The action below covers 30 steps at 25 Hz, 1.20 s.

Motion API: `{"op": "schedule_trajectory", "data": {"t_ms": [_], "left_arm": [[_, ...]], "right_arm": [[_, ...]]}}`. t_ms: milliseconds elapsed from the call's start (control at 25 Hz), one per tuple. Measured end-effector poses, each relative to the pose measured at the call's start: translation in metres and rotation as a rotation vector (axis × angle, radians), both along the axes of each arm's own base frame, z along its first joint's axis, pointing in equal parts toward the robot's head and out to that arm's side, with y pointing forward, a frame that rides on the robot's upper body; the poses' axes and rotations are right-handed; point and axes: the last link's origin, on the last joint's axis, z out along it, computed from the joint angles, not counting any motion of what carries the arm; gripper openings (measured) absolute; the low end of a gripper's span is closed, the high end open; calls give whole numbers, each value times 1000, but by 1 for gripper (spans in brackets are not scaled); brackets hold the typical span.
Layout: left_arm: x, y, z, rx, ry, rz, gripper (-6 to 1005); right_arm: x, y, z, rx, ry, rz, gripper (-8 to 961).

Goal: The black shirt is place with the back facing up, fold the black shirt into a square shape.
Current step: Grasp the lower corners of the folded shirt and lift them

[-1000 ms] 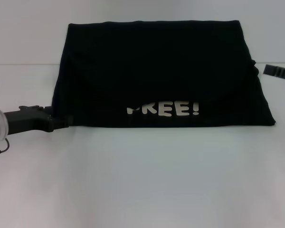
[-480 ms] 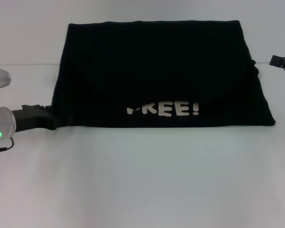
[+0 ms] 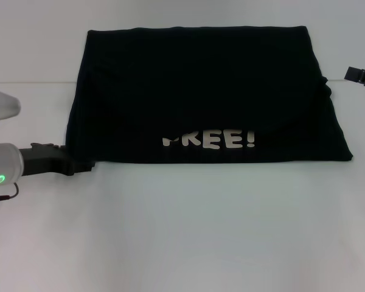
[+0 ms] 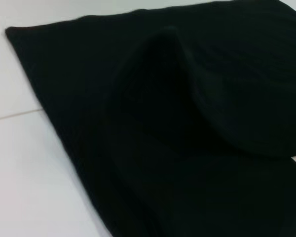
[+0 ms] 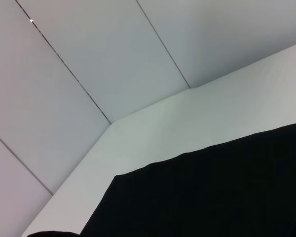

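Black shirt point(image 3: 201, 91) lies folded flat on the white tabletop point(image 3: 188, 231) toward its far edge, long axis running left–right, the white "FREE!" lettering point(image 3: 208, 140) along its near edge reading upright toward the robot. Left gripper point(image 3: 85, 165) sits low at the shirt's near-left corner, touching the hem; finger state cannot be told. Right gripper point(image 3: 360, 76) shows only partly at the right edge beyond the shirt's far-right side, its state likewise indeterminate.

- A plain white table point(image 3: 188, 231) fills most of the head view, evenly lit, with no hard shadows.
- Across it runs a faint horizontal line, a seam in the tabletop.
- In the right wrist view, pale wall panels point(image 5: 89, 59) are divided by thin dark seams.
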Motion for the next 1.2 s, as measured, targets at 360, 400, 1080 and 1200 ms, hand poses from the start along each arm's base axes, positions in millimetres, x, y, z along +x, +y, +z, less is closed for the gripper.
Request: {"op": "schedule_trajectory", "data": {"t_ms": [360,400,1080,1200], "left_arm": [[4,0,-5,-25,5,-14,738],[5,0,-5,-27,4,-16,738],[1,3,0,-20,40,2,457],[3,4,0,-20,43,-2,314]], "right_arm": [[-1,1,0,1,-2,3,865],[-1,1,0,1,-2,3,865],[0,-1,1,0,0,4,864],[0,-1,1,0,1,4,864]]}}
